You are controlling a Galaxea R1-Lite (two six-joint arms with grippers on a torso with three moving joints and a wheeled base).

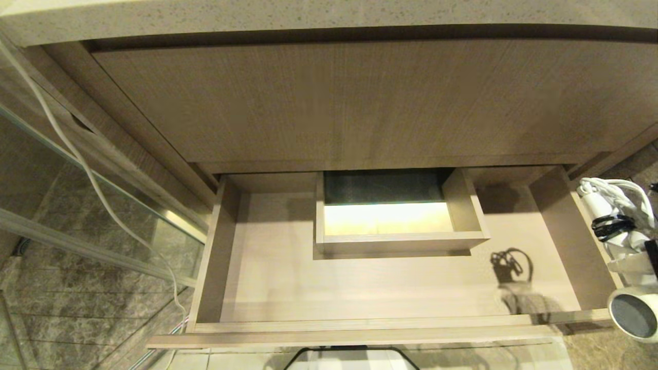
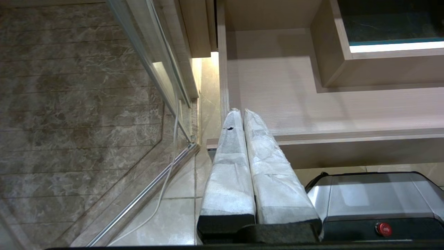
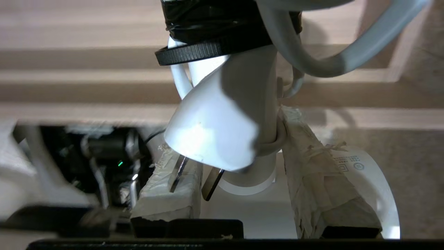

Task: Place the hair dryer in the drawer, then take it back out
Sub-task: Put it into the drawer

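Note:
The drawer point(image 1: 360, 288) stands pulled out below the cabinet, light wood-grain, with a boxed cutout point(image 1: 396, 241) in its middle and nothing lying inside. The white hair dryer point(image 1: 614, 226) hangs at the right edge of the head view, just outside the drawer's right wall, with its dark grille end point(image 1: 632, 314) toward me and its cord bundled by a black band. My right gripper point(image 3: 225, 132) is shut on the hair dryer point(image 3: 249, 104), one taped finger on each side; the cord's plug point(image 3: 208, 135) dangles in front. My left gripper point(image 2: 241, 113) is shut and empty by the drawer's point(image 2: 312, 114) front left corner.
A taller wood-grain panel front point(image 1: 360, 103) and a speckled countertop point(image 1: 308, 15) rise behind the drawer. A glass door with a metal rail point(image 1: 103, 205) and a loose white cable point(image 1: 92, 174) stand on the left over marble floor. The robot's base point(image 2: 374, 201) sits below the drawer front.

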